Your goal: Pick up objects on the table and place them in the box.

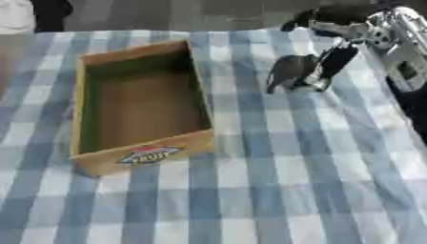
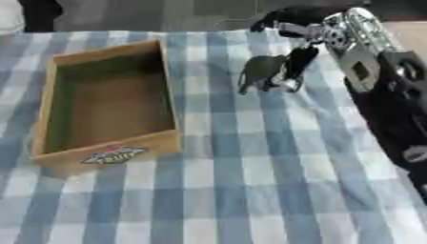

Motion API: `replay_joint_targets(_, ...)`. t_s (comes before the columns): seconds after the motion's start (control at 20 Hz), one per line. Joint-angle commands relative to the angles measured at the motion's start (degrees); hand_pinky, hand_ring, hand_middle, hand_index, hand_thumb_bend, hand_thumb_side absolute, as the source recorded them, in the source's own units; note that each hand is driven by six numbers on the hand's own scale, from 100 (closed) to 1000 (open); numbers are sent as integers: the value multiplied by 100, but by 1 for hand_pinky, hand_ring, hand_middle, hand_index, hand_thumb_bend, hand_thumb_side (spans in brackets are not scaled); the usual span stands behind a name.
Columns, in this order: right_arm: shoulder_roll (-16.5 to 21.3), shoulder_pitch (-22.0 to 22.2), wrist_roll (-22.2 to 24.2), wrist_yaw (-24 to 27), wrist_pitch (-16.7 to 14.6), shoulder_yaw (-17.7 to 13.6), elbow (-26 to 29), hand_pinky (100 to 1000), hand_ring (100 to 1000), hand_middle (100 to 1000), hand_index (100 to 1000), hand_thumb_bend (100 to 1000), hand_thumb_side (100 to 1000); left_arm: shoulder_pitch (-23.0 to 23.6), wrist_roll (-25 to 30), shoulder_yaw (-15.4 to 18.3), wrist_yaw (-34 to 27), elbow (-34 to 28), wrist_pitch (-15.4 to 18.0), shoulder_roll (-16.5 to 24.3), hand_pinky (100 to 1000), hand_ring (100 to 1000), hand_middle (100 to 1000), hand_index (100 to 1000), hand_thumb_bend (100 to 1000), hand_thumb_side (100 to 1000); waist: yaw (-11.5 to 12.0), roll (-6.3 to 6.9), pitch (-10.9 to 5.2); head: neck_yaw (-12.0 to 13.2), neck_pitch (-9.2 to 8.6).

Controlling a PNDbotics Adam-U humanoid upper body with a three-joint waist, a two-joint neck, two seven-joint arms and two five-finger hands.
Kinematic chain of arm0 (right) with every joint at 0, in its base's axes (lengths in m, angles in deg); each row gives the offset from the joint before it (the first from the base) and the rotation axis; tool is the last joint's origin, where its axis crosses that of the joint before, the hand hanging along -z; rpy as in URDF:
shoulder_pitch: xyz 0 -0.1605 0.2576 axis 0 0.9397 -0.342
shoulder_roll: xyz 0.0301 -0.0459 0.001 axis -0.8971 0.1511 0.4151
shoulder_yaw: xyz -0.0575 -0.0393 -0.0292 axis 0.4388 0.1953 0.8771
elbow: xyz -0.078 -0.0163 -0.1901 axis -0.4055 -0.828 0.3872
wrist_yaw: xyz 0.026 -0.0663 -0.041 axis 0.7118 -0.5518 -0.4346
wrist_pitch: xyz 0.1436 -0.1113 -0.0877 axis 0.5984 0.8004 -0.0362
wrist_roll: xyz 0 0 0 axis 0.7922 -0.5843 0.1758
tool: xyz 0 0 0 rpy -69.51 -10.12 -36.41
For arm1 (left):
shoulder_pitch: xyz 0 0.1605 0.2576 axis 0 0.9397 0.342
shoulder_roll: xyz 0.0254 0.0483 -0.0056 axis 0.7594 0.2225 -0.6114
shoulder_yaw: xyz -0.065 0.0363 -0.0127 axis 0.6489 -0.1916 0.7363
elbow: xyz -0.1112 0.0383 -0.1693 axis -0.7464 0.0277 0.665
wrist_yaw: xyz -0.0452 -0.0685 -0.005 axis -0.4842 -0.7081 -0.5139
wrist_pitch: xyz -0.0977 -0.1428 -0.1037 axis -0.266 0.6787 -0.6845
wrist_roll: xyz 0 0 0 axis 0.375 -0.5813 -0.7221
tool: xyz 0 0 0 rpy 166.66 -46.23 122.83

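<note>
Now your right robot hand (image 1: 333, 59) is near the far right corner of the counter (image 1: 275, 190), fingers spread open at a small dark gray thing (image 1: 290, 70) to its left. The open cardboard box (image 1: 142, 157) sits further left, so move that way.

Soft even daylight, faint shadows; whole view blurred, perhaps motion.

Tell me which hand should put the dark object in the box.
Right. The right hand is already at the dark object, fingers spread open, just right of the box. The left hand shows in neither view.
</note>
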Motion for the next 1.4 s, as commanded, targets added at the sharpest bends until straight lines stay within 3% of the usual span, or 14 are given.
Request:
replay_joint_targets(0.05,75,-132,-25,-56,22,-52,0,859,959,896,968,592,285,-96,9,21,-12,-109,6,72,940,985,938,974,100,780,8,-7,-154,-5,-43)
replay_joint_targets(0.5,60,-147,-84,-122,-116,-166,-249,860,960,896,967,588,285,-92,1,27,-13,-109,12,68,940,987,938,972,100,779,14,-18,-156,6,102)
replay_joint_targets(1.05,-93,-271,-253,-528,-167,-233,-820,858,959,891,961,552,266,-131,18,7,-28,-109,17,70,940,987,938,966,100,778,67,-7,-89,-95,-25)
replay_joint_targets(1.4,75,-178,-309,-341,-191,-189,-691,862,960,883,957,540,274,-156,35,-9,-31,-109,18,72,940,988,937,964,100,777,87,-24,-53,-118,-80)
